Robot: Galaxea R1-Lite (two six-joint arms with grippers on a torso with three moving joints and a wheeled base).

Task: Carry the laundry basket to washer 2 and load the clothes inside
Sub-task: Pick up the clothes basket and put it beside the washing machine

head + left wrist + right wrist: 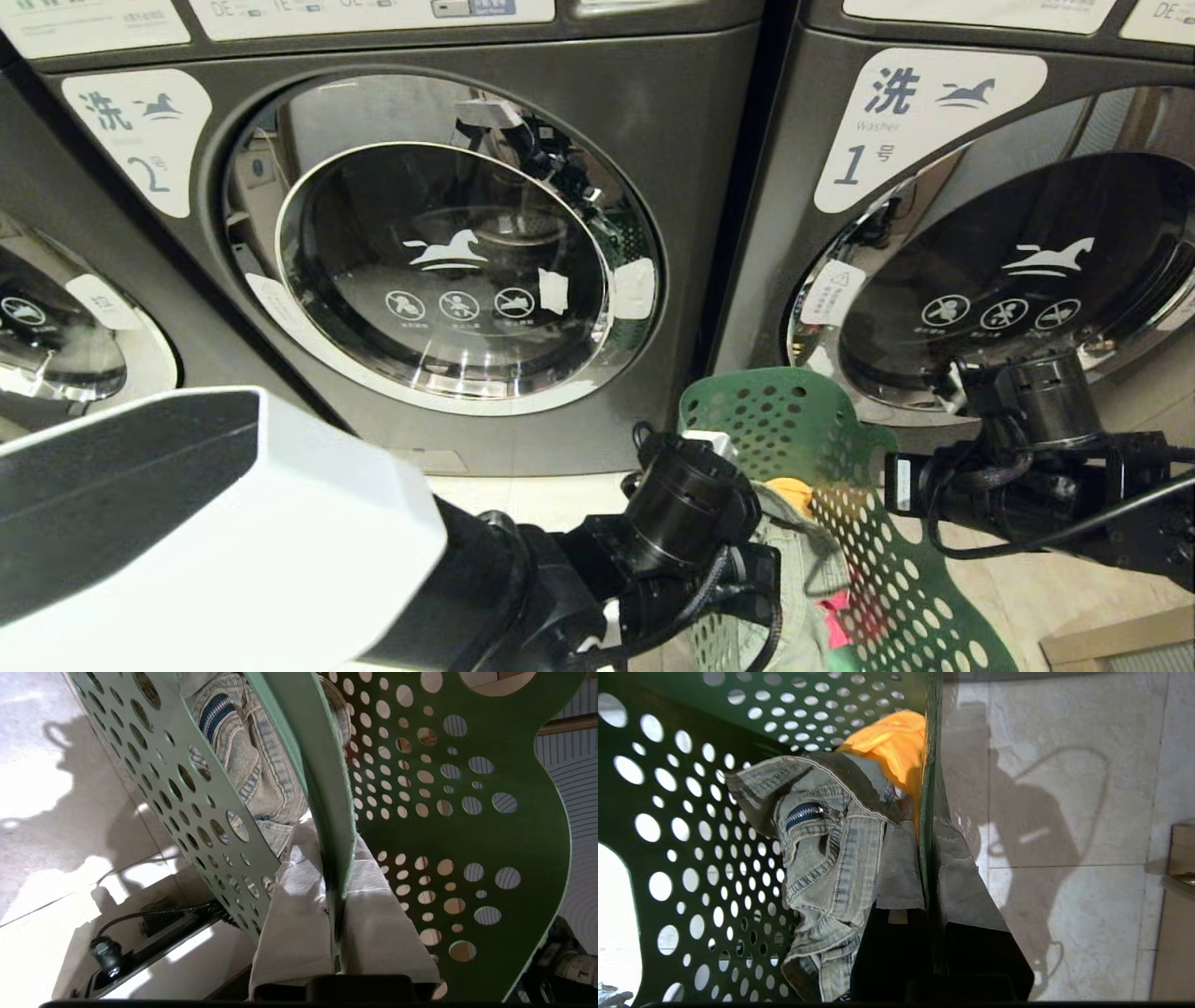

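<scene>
Straight ahead in the head view stood washer 2 [448,252], its white label showing "洗", a horse logo and a "2"; its round chrome-rimmed glass door, shut, carried a white horse and three round warning icons. Just right of it stood the washer labelled 1 [990,233], marked "洗", "Washer" and "1". Below and between them hung the laundry basket [896,579], dark green with round holes, held above the pale tiled floor [1064,812]. Inside lay the denim trousers [831,868] with a dark zip, the yellow cloth [892,742] behind them, and the red-pink cloth [840,611]. The left gripper [334,914] was clamped narrowly on one basket wall, the right gripper [927,877] likewise on the opposite wall, cloth-padded fingers either side.
</scene>
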